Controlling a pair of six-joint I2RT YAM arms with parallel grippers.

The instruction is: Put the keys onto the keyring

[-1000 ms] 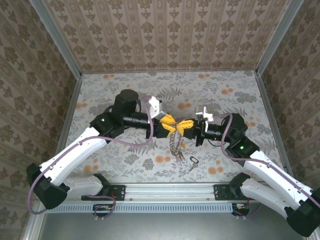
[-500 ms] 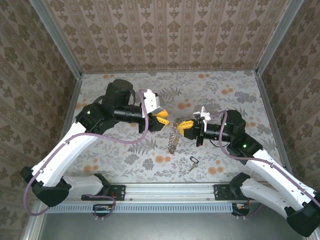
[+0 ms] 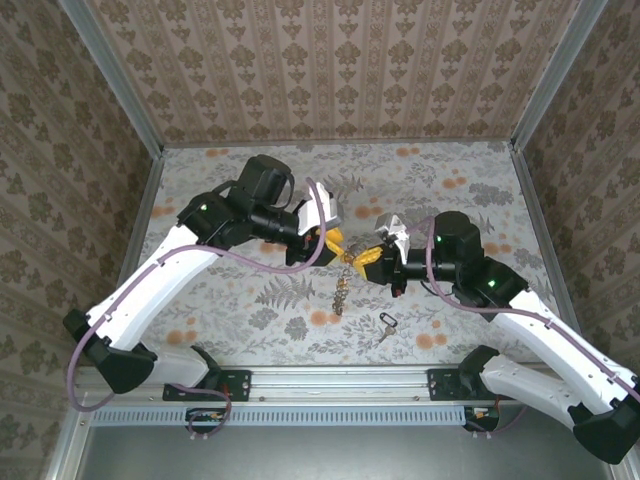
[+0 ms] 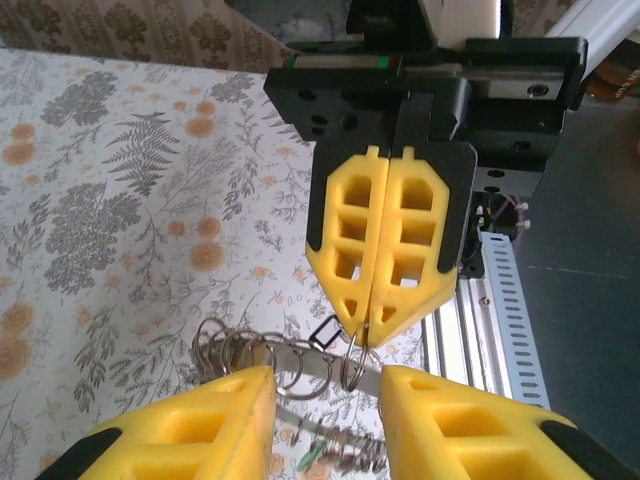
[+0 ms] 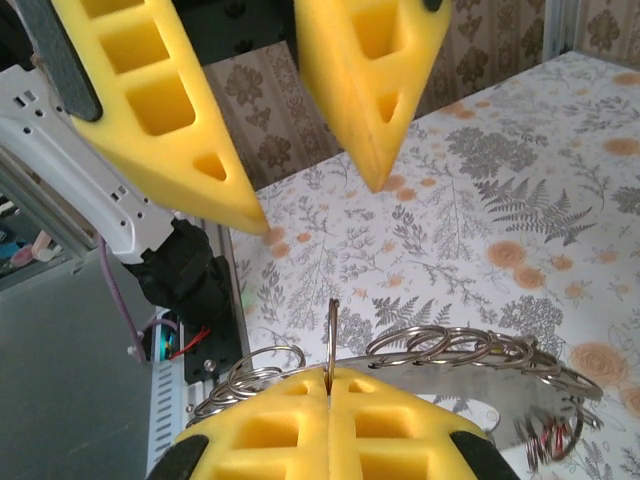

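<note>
From above, the left gripper [image 3: 335, 243] and the right gripper [image 3: 366, 256] meet nose to nose over the middle of the worktop [image 3: 250, 300]. The keyring [image 3: 343, 285] hangs down between them like a floppy chain, up in the air. One loose key [image 3: 386, 324] with a dark tag lies on the worktop, near the front and well apart from the ring.

In the left wrist view, the left gripper [image 4: 325, 405] has its yellow fingers wide apart and holds nothing. The right gripper [image 4: 372, 325] faces it, pressed tight on a small loop of the keyring [image 4: 262, 356]. A green tag [image 4: 314, 463] dangles below the loops.

In the right wrist view, the right gripper [image 5: 328, 385] pinches one thin loop that stands straight up. The rest of the keyring [image 5: 450, 345] trails off to the side. Something red [image 5: 545, 440] hangs at its far end. The left gripper [image 5: 315, 205] waits above, spread wide.

So I think some keys are on already. The key on the worktop is not on yet.
</note>
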